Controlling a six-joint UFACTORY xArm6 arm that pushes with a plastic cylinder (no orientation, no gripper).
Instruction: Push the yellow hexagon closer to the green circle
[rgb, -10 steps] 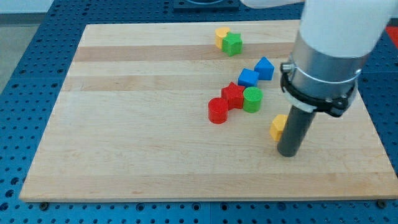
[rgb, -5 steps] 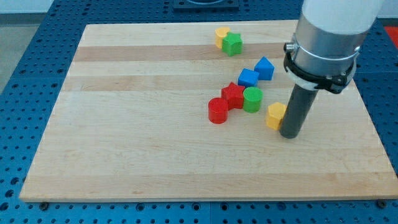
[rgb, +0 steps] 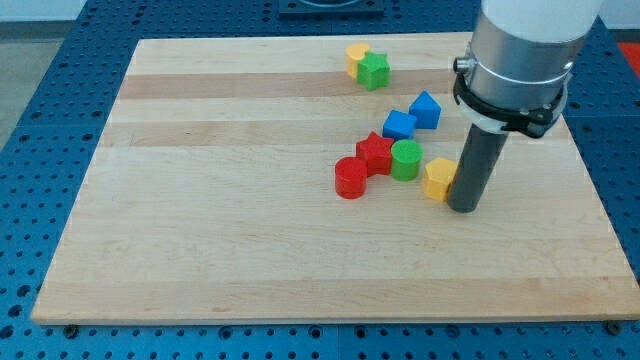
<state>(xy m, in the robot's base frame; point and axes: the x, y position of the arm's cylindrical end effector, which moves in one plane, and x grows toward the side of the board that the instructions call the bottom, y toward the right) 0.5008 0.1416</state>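
Observation:
The yellow hexagon (rgb: 438, 179) lies right of the board's middle, just right of the green circle (rgb: 405, 159) with a small gap between them. My tip (rgb: 463, 207) stands on the board against the hexagon's right side, slightly lower in the view. The arm's grey body rises above it at the view's top right.
A red star-like block (rgb: 375, 152) touches the green circle's left side, with a red circle (rgb: 351, 177) lower left of it. Two blue blocks (rgb: 399, 125) (rgb: 425, 108) lie above the green circle. A yellow block (rgb: 356, 56) and a green star (rgb: 375, 70) sit near the board's top edge.
My tip has moved up and to the left, pushing the yellow hexagon up-left toward the green circle. The other blocks have not moved.

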